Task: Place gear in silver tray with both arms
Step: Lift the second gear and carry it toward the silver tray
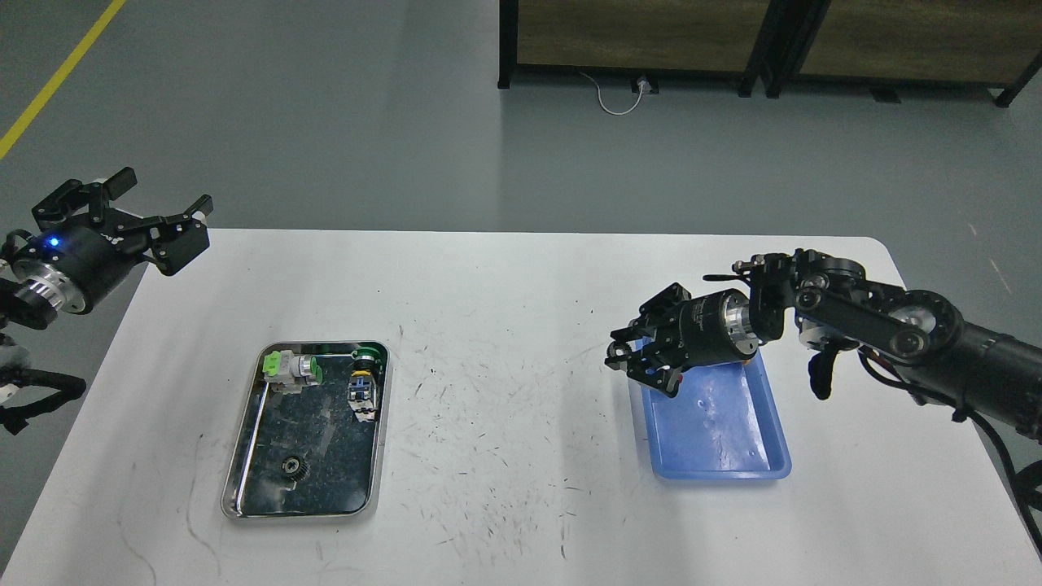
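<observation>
The gear point(291, 465) lies inside the silver tray point(244, 443), near its front rim. Left claw point(163, 224), well behind-left of the tray, is spread and empty. Right claw point(631, 358), far right over the blue tray point(773, 468): state cannot be determined. Hazard: a reaching arm striking the tray rim would shift the gear.

I am working in what looks like a factory floor or industrial test lab. The grey painted floor point(326, 106) carries a yellow lane line point(61, 75) at far left, black-framed wooden panels point(643, 32) stand at the far side, and my scuffed white worktable point(505, 391) holds parts trays.
</observation>
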`<state>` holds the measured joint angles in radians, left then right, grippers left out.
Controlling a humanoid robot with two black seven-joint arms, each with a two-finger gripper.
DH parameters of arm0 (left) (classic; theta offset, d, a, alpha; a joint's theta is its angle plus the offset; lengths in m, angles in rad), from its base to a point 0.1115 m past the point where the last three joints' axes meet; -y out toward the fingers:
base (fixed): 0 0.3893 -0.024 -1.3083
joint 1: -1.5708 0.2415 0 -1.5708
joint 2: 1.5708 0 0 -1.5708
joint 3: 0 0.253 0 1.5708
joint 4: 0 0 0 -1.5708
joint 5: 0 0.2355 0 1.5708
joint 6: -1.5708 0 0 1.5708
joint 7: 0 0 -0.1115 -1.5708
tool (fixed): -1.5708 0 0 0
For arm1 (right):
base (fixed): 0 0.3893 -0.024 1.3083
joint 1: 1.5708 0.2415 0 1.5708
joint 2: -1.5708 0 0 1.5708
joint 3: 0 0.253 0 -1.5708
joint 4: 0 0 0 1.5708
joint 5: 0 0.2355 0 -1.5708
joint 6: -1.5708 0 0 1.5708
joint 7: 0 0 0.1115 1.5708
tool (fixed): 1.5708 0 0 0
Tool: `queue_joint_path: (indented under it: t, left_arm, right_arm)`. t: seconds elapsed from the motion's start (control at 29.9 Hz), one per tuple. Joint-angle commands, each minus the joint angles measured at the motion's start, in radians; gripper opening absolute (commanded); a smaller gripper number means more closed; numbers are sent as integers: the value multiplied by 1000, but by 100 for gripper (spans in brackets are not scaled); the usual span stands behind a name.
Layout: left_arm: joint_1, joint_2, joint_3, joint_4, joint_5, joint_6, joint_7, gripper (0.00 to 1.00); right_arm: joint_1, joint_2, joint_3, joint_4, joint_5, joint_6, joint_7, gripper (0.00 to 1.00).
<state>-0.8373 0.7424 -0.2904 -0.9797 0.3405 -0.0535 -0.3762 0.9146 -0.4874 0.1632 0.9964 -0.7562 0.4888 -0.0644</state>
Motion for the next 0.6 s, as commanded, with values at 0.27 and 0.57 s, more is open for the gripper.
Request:
queue_joint_path:
  t: [0.27,0.57]
  left_arm:
    - [-6,-20,11,9,3,8,3,98]
    - [-5,-21,39,7,5,17,2,98]
  right_arm:
    - [18,239,-140,-67,-8,0,0,33]
    - [4,348,-169,-137,-9,0,0,36]
